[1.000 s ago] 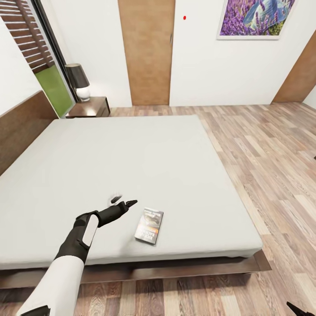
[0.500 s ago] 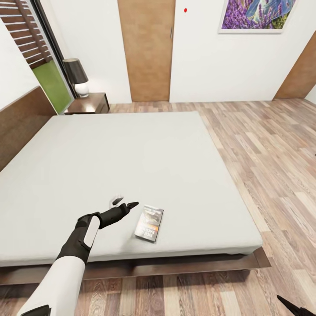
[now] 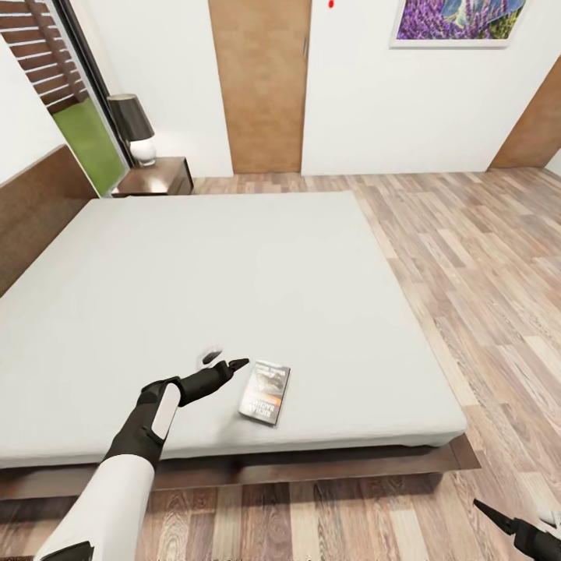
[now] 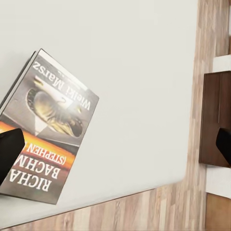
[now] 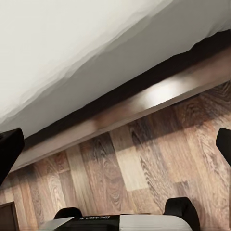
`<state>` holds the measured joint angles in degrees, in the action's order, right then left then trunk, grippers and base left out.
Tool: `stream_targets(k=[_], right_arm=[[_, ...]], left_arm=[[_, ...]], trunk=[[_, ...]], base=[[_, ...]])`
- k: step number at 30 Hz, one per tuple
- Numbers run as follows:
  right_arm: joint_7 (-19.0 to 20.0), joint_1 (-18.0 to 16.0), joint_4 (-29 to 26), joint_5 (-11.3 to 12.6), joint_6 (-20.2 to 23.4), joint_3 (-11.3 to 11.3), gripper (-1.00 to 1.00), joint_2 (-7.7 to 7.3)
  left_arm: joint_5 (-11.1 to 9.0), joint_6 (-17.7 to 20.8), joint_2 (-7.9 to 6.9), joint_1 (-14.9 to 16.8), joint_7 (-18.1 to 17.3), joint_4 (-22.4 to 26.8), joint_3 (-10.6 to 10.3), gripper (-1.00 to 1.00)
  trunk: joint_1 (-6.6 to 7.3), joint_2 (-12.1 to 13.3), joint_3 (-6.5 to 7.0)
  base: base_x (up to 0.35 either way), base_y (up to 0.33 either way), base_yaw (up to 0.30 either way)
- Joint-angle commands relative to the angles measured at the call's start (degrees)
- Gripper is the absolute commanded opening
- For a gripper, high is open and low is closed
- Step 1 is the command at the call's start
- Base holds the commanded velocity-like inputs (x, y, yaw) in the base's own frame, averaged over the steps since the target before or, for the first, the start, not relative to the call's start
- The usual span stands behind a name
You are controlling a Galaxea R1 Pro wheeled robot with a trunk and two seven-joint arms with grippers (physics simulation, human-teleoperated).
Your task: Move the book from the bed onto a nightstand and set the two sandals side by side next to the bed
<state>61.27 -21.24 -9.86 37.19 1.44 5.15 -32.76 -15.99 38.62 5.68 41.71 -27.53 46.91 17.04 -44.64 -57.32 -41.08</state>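
A: Head view first. Where is the book?

B: The book [image 3: 265, 392] lies flat on the bed [image 3: 234, 280], near its closest side edge, cover up. The left gripper [image 3: 224, 360] hovers just beside it, toward the headboard side, apart from it. Its 2 fingers are spread wide with nothing between them.

A: And a nightstand?

B: 1 nightstand [image 3: 156, 178] stands by the headboard at the far side of the bed, with a lamp [image 3: 132, 128] on top. It is well apart from the book. The right gripper [image 3: 506, 523] is low at the corner over the floor [image 3: 483, 257]; from here I cannot tell how its jaws stand.

A: Left wrist view?

B: The book [image 4: 45, 132] fills one side, on the pale mattress. 1 fingertip [image 4: 8, 154] overlaps the cover's edge, the other fingertip [image 4: 224, 144] sits far across, so the jaws are wide open and hold nothing.

A: Right wrist view?

B: The bed frame [image 5: 144, 103] and the wood floor [image 5: 144, 163]. Dark fingertips at both edges, far apart: open, empty.

A: So which step?

B: I judge it as the approach to picking up the book; no grasp yet. Next the left gripper needs to shift sideways until the book's edge sits between the fingers, come down, and close. A thin book flat on a soft mattress may be hard to get under.
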Motion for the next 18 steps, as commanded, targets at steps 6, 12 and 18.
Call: stream_targets(k=[6, 12, 18], right_arm=[[0.25, -0.03, 0.26, -0.61, -0.02, 0.02, 1.00, 0.14], [0.20, -0.03, 0.36, -0.63, -0.03, -0.05, 1.00, 0.20], [0.17, -0.03, 0.41, -0.63, -0.06, -0.05, 1.00, 0.23]], left_arm=[[-0.10, 0.40, 0.42, 0.04, -0.16, 0.02, 0.27, 1.00], [-0.10, 0.40, 0.52, 0.04, -0.15, 0.02, 0.27, 1.00], [-0.10, 0.40, 0.53, 0.04, -0.16, 0.02, 0.27, 1.00]], trunk=[[0.00, -0.03, -0.59], [0.00, -0.03, -1.13], [0.00, -0.03, -1.67]], base=[[0.000, 0.000, 0.000], [0.000, 0.000, 0.000], [0.000, 0.000, 0.000]])
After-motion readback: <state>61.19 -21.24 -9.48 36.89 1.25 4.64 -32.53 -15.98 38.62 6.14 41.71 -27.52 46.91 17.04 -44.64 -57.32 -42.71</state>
